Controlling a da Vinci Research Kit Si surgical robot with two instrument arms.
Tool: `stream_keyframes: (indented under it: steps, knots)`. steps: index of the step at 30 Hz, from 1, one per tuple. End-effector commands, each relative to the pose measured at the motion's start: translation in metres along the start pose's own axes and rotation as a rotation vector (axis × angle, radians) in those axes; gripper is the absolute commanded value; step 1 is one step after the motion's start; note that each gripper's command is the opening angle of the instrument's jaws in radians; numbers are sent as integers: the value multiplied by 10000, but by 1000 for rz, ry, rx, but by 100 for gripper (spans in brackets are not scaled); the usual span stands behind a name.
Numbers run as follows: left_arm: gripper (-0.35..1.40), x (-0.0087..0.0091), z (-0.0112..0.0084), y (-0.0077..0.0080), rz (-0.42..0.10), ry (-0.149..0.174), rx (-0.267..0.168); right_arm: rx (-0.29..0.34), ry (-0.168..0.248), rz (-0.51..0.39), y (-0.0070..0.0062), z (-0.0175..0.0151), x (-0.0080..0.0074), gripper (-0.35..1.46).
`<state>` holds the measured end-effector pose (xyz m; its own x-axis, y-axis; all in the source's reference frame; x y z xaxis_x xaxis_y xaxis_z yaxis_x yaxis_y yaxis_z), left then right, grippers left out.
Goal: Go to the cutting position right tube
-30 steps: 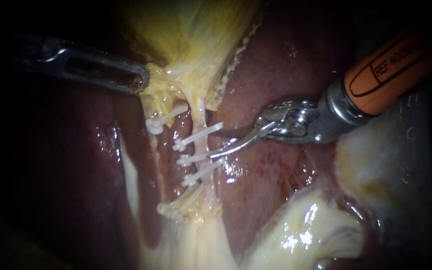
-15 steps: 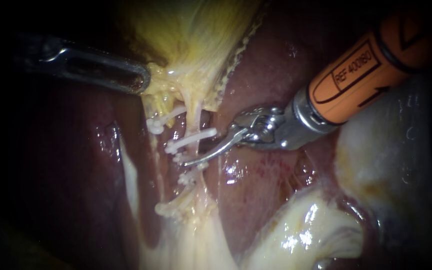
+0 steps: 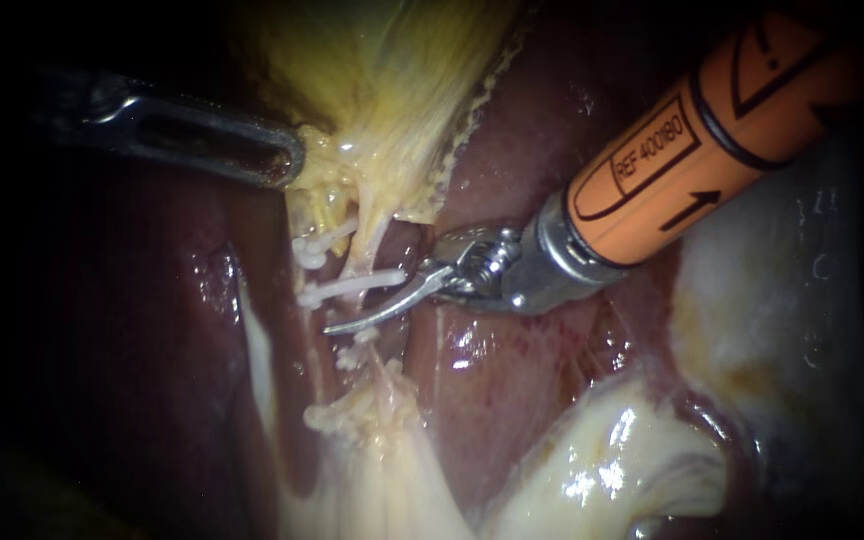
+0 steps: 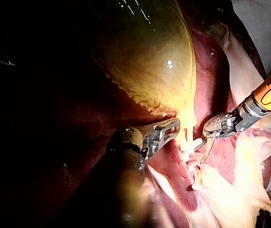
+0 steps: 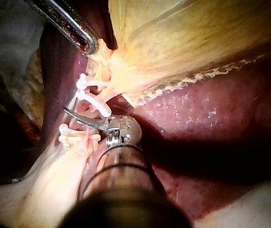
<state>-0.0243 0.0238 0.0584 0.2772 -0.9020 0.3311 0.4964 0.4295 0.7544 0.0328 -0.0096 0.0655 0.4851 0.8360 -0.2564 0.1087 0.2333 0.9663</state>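
White clips [image 3: 352, 287]: across the tube [image 3: 370, 235]
My right instrument [image 3: 340, 324]: jaws slightly apart, between clips
My left instrument [image 3: 287, 165]: jaws hold gallbladder [image 3: 382, 80]

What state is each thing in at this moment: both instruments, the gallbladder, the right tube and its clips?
left instrument, jaws shut on the gallbladder's lower end.
right instrument, jaws open at the right tube, among the clips.
gallbladder, held taut, looks intact.
right tube, clipped, no cut visible.
clips, closed across the tube.
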Motion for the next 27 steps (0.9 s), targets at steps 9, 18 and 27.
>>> stream_keyframes:
  steps: [9, 18, 27]
  knots:
    - [-35, 1, -2, 1, 1, 1, 1, 1, -5, 46, -5, -28, -2, 120]
    - [-35, 2, -3, 1, 1, 1, 1, -4, -22, 65, -3, -59, -7, 117]
    - [-35, 2, -2, 1, 1, 0, 1, -7, -21, 63, -1, -45, -5, 117]
